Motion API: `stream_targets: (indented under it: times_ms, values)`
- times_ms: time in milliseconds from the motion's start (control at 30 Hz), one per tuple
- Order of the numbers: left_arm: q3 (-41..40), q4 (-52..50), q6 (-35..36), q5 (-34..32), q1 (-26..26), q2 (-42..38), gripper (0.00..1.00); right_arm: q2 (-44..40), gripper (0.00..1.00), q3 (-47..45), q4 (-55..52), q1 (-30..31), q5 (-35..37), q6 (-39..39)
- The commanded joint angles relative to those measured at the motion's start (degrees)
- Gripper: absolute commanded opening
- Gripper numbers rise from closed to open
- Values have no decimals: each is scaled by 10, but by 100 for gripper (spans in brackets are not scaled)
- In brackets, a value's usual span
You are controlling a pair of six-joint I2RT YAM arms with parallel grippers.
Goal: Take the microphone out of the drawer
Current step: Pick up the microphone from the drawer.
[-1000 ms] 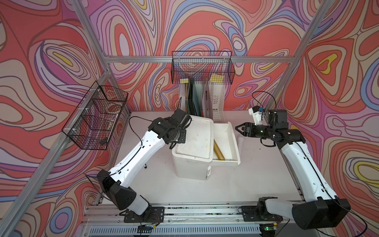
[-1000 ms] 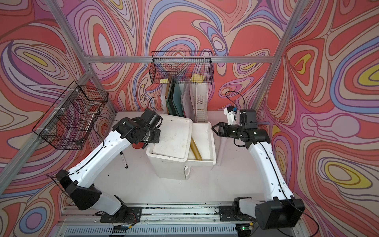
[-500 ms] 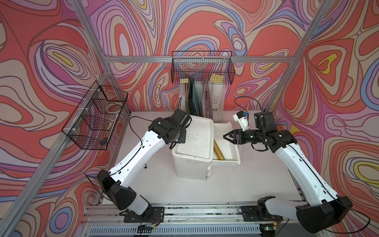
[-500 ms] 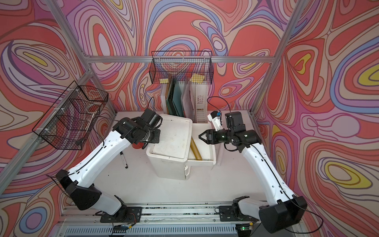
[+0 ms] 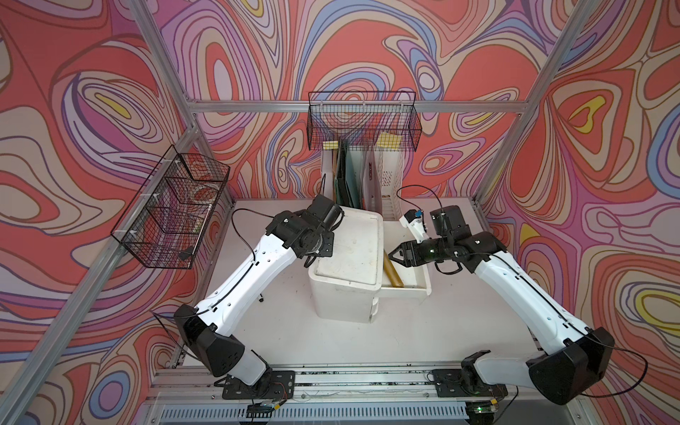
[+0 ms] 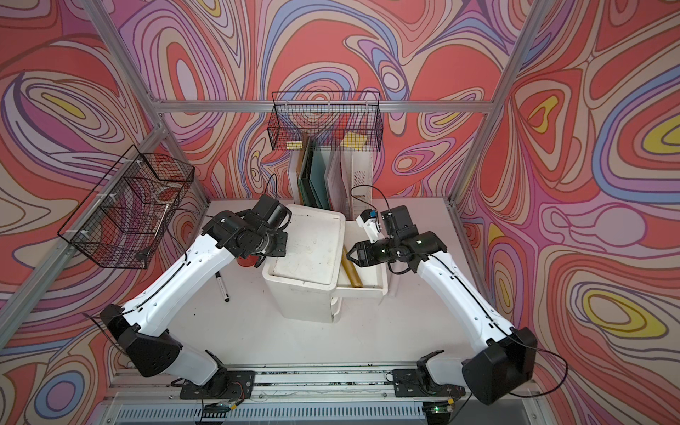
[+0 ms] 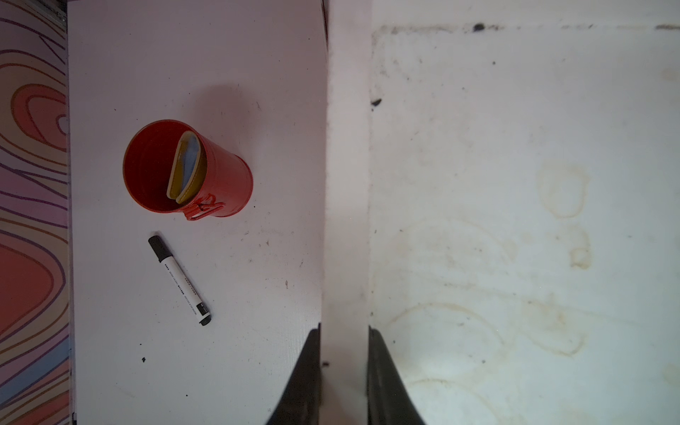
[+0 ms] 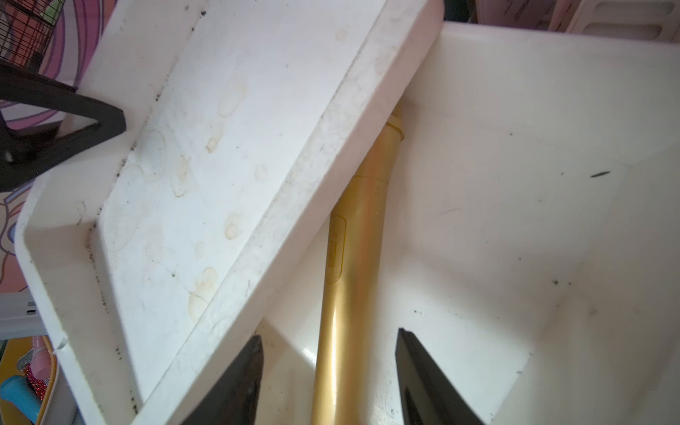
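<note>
Bare white tabletop occupies the near ground. On its left part lies a black-capped marker; just beyond it stands a red cup with a folded yellow item inside. At centre stands a white drawer unit, its upper drawer pulled out toward the robot's right. The gold microphone lies on the drawer floor, close along the unit's side, its far end hidden under the unit's top. The right hand hangs over the drawer, fingers apart on either side of the microphone's handle, a gap showing on each side. The left hand is clamped on the raised left edge of the drawer unit. Farther back stands a white file rack with folders, below a black wire basket on the rear wall.
</note>
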Motion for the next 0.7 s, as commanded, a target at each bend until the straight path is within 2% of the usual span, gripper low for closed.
stream_targets:
  times_ms: [0, 667]
  values:
    - [-8, -60, 8, -83, 11, -2, 0, 15, 57, -6, -6, 18, 39, -7]
    - [-8, -61, 8, -83, 11, 0, 0, 71, 56, -1, 0, 96, 157, 4]
